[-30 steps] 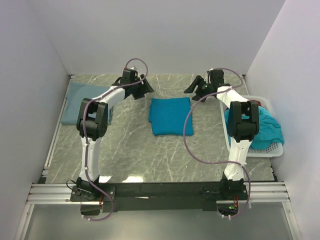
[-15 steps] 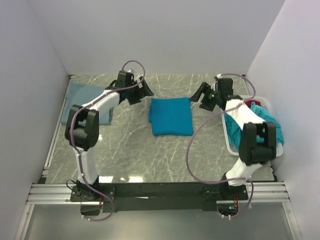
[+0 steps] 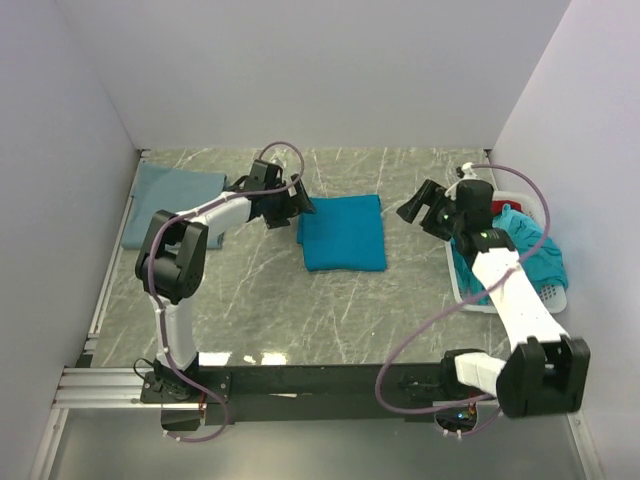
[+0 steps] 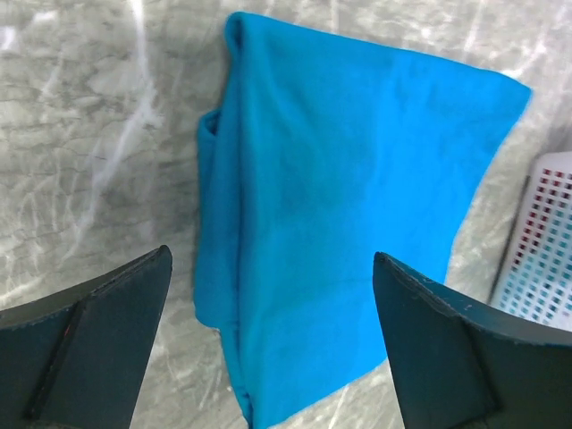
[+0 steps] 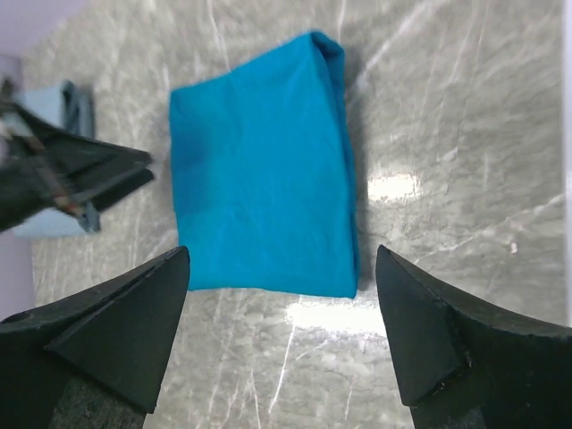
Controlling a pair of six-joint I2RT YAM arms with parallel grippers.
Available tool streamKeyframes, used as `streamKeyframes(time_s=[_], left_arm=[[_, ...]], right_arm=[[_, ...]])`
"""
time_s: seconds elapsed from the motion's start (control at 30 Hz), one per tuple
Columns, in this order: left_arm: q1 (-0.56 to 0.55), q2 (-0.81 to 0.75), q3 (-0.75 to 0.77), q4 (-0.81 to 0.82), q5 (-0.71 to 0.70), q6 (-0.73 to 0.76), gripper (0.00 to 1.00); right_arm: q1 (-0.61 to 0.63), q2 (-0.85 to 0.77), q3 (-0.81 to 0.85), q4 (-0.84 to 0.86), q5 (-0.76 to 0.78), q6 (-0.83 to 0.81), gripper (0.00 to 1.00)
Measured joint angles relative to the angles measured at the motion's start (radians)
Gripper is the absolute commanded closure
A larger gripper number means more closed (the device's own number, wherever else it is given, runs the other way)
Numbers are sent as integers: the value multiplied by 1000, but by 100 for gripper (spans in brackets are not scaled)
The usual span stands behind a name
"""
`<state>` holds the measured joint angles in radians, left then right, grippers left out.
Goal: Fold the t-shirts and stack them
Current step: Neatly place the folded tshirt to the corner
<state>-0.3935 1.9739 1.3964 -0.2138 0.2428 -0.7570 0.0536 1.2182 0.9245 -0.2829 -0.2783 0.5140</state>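
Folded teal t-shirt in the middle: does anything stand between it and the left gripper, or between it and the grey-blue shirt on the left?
Nothing visible separates the open left gripper from the folded teal t-shirt. Toward the grey-blue shirt, only the left arm itself crosses above the bare table.
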Motion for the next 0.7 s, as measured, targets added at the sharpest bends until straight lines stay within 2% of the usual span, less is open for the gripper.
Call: streamKeyframes(time_s=[0.17,0.37,0.5,0.57,0.6,0.63,0.67,0.7], left_arm=[[-15,47,0,-4,-27,-6,0],[-56,76,19,-16,-63,-12,1],[-93,106,68,-37,-103,-10,9],[-108,119,87,-42,-119,-12,18],[-116,126,93,-46,-132,-12,29],[-121,129,98,-50,-142,-14,53],[-125,134,105,-60,-151,-21,58],[-129,145,108,-69,-164,-17,58]], right_arm=[[0,-140,-14,-34,50,-12,9],[0,-197,-27,-79,90,-28,9],[0,-210,-38,-108,114,-41,9],[0,-218,-50,-112,121,-44,9],[0,-222,-55,-117,125,-45,9],[0,-226,-59,-121,129,-47,9],[0,-230,-62,-126,132,-48,9],[0,-233,-63,-130,136,-50,9]])
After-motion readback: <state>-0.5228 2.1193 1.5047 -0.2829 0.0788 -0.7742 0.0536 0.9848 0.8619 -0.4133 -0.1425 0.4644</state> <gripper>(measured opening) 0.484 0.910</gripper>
